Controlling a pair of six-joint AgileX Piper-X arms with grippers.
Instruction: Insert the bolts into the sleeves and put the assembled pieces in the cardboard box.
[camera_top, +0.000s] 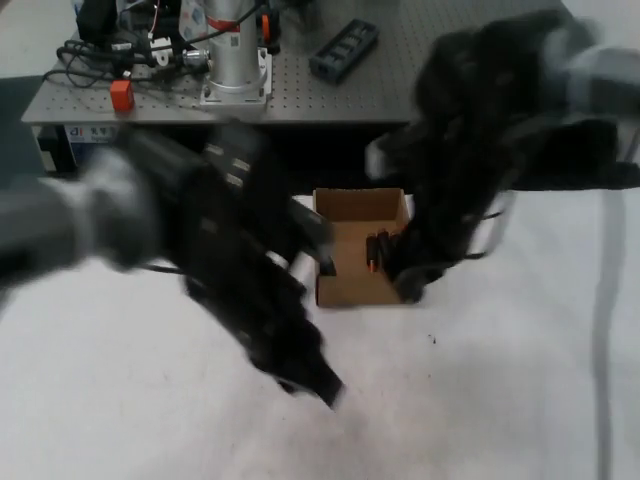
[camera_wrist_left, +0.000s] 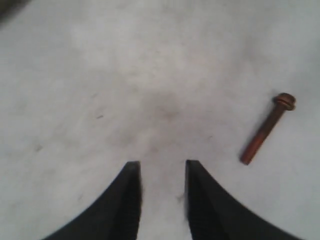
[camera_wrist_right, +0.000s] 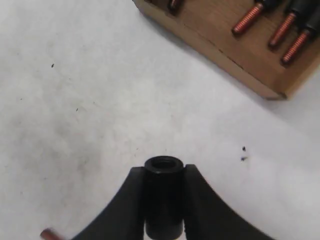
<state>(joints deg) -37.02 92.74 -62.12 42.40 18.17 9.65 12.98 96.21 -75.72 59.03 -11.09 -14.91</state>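
Note:
My left gripper (camera_wrist_left: 162, 170) hangs open over the white cloth with nothing between its fingers. A copper bolt (camera_wrist_left: 267, 129) lies on the cloth a little to one side of it. In the high view this gripper (camera_top: 325, 385) is in front of the cardboard box (camera_top: 360, 288). My right gripper (camera_wrist_right: 163, 172) is shut on a black sleeve (camera_wrist_right: 163, 200), held upright with its bore showing, just outside the box (camera_wrist_right: 220, 52). Several assembled pieces (camera_wrist_right: 282, 30) with copper threaded ends lie inside the box. In the high view the right gripper (camera_top: 408, 288) is at the box's right front corner.
The same copper bolt's tip (camera_wrist_right: 48, 234) peeks in at the edge beside my right gripper. A perforated metal bench (camera_top: 330, 95) at the back carries a metal post, cables, an orange block (camera_top: 121, 95) and a dark tray (camera_top: 343, 50). White cloth covers the work surface.

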